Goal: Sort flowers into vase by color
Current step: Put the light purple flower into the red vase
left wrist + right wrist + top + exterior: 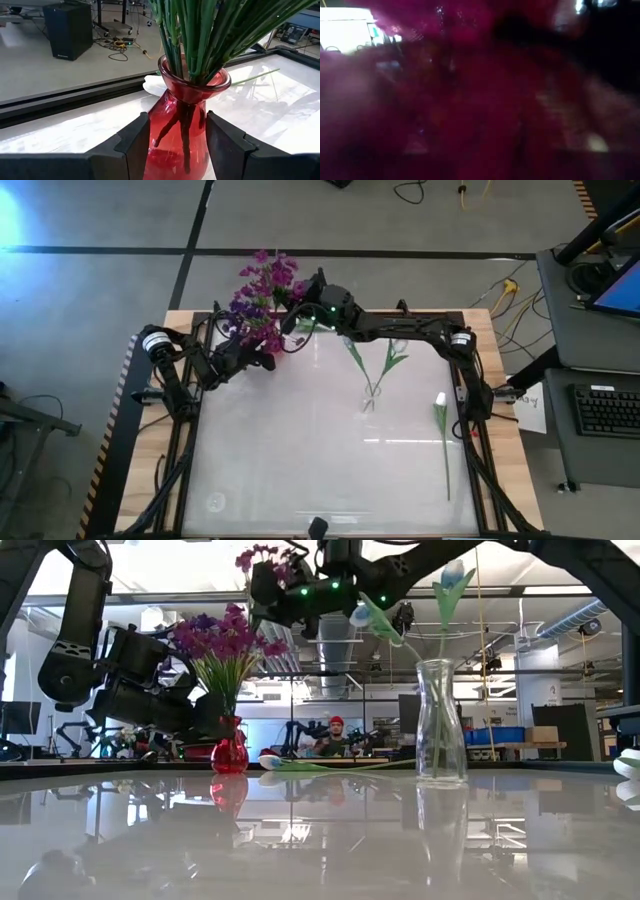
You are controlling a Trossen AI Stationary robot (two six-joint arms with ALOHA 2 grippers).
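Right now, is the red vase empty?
No: the red vase holds a bunch of green stems, seen between the left tool's fingers.

Black keyboard [608, 411], yellow cable [503, 293], black speaker box [68, 30], seated person [335, 737]

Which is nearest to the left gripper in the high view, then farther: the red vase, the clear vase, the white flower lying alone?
1. red vase, between the left gripper fingers, rear left.
2. clear vase, mid table.
3. white flower, lying by the right edge.

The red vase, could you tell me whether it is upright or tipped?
Upright: the red vase stands on its base between the left tool's fingers, with green stems rising from it.
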